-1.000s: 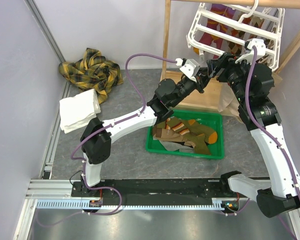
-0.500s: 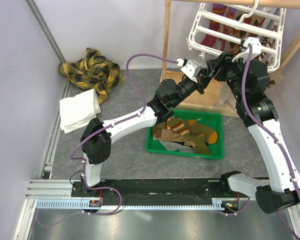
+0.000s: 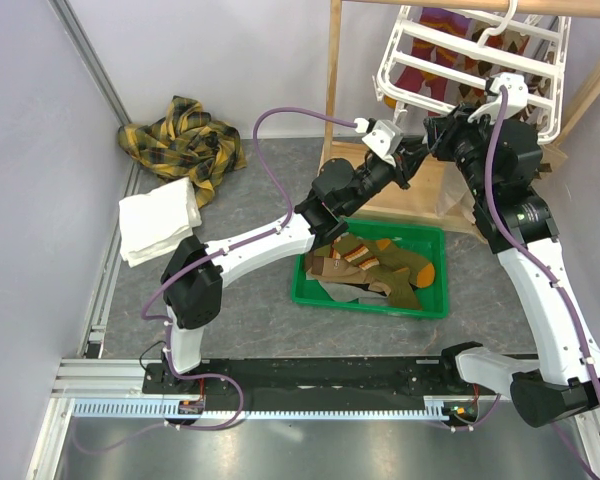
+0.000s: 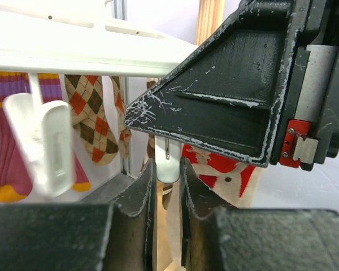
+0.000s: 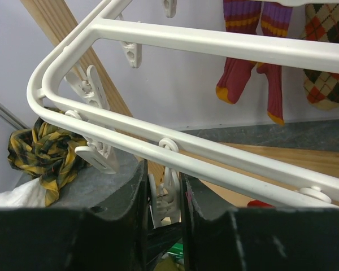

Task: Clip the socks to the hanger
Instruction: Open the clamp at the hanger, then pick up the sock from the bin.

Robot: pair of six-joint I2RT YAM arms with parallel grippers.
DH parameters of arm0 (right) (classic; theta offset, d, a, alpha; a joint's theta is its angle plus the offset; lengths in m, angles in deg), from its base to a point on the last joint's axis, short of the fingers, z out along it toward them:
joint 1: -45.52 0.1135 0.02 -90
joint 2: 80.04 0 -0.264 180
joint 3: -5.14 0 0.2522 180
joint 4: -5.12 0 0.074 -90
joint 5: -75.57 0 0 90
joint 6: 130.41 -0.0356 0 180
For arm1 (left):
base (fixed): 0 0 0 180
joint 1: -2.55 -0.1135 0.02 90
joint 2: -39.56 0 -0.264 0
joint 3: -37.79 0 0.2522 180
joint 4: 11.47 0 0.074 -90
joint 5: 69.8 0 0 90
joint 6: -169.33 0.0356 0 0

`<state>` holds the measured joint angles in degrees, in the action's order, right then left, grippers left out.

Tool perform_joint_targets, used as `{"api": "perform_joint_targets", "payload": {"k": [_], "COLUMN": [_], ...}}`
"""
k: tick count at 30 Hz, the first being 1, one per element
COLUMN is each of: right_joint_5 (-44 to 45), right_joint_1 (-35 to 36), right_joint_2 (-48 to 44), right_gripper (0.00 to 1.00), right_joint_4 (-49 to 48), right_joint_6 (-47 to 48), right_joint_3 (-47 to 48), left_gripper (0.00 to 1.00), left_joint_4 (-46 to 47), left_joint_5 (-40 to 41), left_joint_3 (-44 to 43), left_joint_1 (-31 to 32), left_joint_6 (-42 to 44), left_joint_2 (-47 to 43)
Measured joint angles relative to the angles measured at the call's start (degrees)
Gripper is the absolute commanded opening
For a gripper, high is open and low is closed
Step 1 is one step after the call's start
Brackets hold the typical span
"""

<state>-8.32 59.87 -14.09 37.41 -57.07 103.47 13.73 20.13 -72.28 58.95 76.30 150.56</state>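
Socks (image 3: 375, 265) lie heaped in the green bin (image 3: 420, 305) mid-frame. Above, the left gripper (image 4: 168, 186) is nearly closed, pinching a white clip (image 4: 168, 166); the right gripper (image 5: 165, 189) squeezes one likewise. Upper right in the overhead view, the hanger (image 5: 214, 45) hangs tilted, bars running left-right, hung socks (image 5: 240, 76) beneath.

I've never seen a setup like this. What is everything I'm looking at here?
Hanger: one, white, hung from the frame, back right.
Clips: many, white, dangling under the hanger.
Hung socks: at least three, purple striped and argyle, clipped on the hanger.
Bin socks: several, olive and orange, in the bin.
Bin: one, green, table centre.
Cloth: one, yellow plaid, back left.
Towel: one, white, left.
Frame: one, wooden, back right.
Left hand: one, black, shut on a clip.
Right hand: one, black, shut on a clip.
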Motion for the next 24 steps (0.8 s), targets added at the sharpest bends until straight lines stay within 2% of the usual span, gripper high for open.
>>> {"api": "perform_joint_targets", "payload": {"k": [1,3,4,7,10,13,17,24], "right_joint_5": [0.0,0.1,0.3,0.3,0.3,0.3,0.5,0.9], "right_joint_1": [0.0,0.0,0.0,-0.4,-0.4,-0.4,-0.4,-0.5], "right_joint_2": [0.0,-0.1,-0.2,-0.5,-1.3,-2.0,-2.4,-2.5], "right_gripper": [0.0,0.0,0.0,0.0,0.0,0.0,0.0,0.0], "right_joint_4": [0.0,-0.1,-1.0,-2.7,-3.4,-4.0,-4.3,-4.4], "right_joint_6": [0.0,0.0,0.0,-0.1,0.0,0.0,0.4,1.0], "right_joint_3": [0.0,-0.1,-0.1,-0.1,-0.2,-0.7,-1.5,-3.1], "left_gripper": [0.37,0.48,0.59,0.79,0.93,1.0,1.0,0.98], "left_joint_4": [-0.1,-0.2,-1.0,-3.5,-5.9,-9.3,-16.5,-39.9], "left_joint_5": [0.0,0.0,-0.1,-0.3,0.4,3.0,10.4,22.9], "left_joint_3": [0.0,0.2,0.7,3.1,6.3,10.1,15.4,16.1], "left_joint_1": [0.0,0.0,0.1,1.2,2.0,2.4,2.4,2.2], "left_joint_6": [-0.1,-0.3,-0.6,-1.3,-2.4,-4.8,-11.6,-28.0], "left_joint_2": [0.0,-0.3,-0.7,-2.3,-4.2,-7.3,-13.6,-19.9]}}
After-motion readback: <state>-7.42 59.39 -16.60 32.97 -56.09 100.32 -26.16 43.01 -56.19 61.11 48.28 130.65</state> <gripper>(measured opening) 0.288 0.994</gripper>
